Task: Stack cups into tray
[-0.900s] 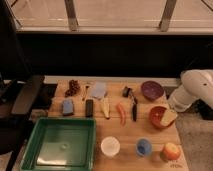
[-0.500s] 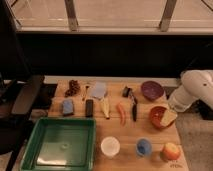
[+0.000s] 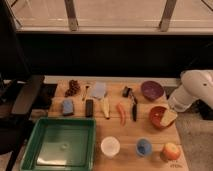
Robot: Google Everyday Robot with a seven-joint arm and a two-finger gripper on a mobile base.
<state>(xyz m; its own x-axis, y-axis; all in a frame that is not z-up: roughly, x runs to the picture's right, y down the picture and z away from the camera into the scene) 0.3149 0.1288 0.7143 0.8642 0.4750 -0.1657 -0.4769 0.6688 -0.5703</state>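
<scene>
We saw the green tray (image 3: 62, 121) at the near left corner of the wooden table (image 3: 125, 131), with nothing in it. The white cup (image 3: 110, 147) stood upright on the table just right of the tray. The blue cup (image 3: 144, 147) stood a little further right, apart from the white one, so neither cup was in the tray nor stacked. A reddish-yellow fruit (image 3: 171, 151) lay near the blue cup, at the near right corner. Behind the cups we noted a red bowl (image 3: 154, 114), and a purple bowl (image 3: 152, 90) further back. Across the middle of the table lay a red pepper (image 3: 121, 114), a banana (image 3: 105, 107), a black bar (image 3: 89, 107) and a blue sponge (image 3: 67, 106). Some dark grapes (image 3: 73, 88) sat near the far left corner. The gripper (image 3: 177, 102) hung at the low end of the white arm (image 3: 196, 86) at the table's right edge, just beside the red bowl and well apart from both cups. We took its jaws to be spread wide, with nothing held.
</scene>
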